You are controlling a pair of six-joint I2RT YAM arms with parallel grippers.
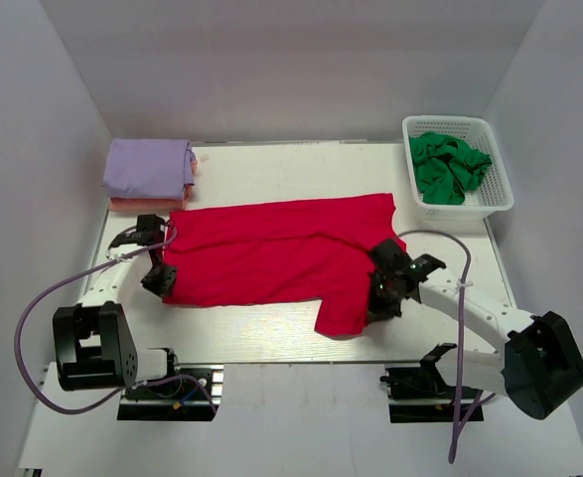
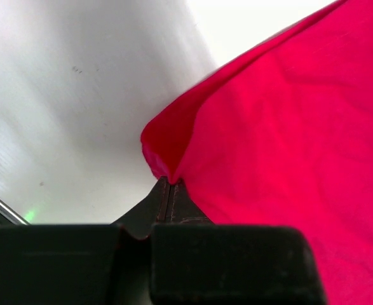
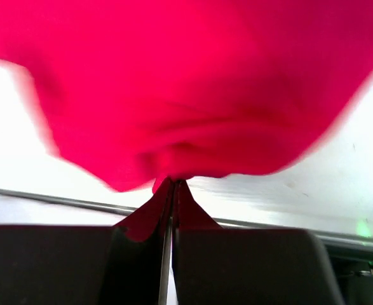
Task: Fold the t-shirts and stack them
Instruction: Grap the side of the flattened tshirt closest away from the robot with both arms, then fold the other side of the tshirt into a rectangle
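Observation:
A bright red t-shirt (image 1: 271, 253) lies spread across the middle of the table, one sleeve hanging toward the near edge. My left gripper (image 1: 160, 281) is shut on its left edge; the left wrist view shows the red cloth (image 2: 281, 140) pinched at the closed fingertips of the left gripper (image 2: 168, 181). At the shirt's right side my right gripper (image 1: 378, 298) is shut on the cloth, and in the right wrist view the red fabric (image 3: 186, 82) bunches at the tips of the right gripper (image 3: 173, 181). A folded lavender shirt (image 1: 148, 165) lies on a peach-orange one (image 1: 144, 204) at the back left.
A white lattice basket (image 1: 490, 199) at the back right holds a crumpled deep green shirt (image 1: 448, 167). White walls close in the table on three sides. The arm bases (image 1: 167, 383) sit at the near edge.

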